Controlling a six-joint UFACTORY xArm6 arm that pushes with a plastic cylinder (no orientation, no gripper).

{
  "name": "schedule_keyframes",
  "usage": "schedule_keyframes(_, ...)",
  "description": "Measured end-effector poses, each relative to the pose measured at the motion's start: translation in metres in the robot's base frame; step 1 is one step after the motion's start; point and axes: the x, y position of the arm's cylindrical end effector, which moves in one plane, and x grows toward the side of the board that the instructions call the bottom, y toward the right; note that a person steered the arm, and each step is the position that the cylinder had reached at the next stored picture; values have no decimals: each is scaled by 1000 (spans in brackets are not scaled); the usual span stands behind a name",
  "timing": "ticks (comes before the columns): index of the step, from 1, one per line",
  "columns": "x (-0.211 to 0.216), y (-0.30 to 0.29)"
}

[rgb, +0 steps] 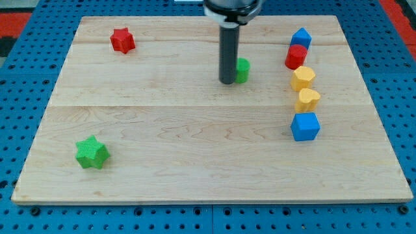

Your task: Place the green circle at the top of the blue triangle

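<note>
Rod upright; my tip [228,82] touching green circle [242,70].

No readable text, labels, brands, numbers or signs anywhere: none on desk [195,162], none on coloured blocks, none on dark rod, none on blue pegboard surround.

Wooden board [195,156] carries eight coloured blocks, mostly along the view's right
</note>
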Motion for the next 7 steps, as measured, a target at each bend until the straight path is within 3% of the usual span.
schedule_keyframes(1, -27, 17)
schedule_keyframes(3, -4, 45)
schedule_keyframes(5, -90, 45)
schedule_keyframes(7, -100, 13)
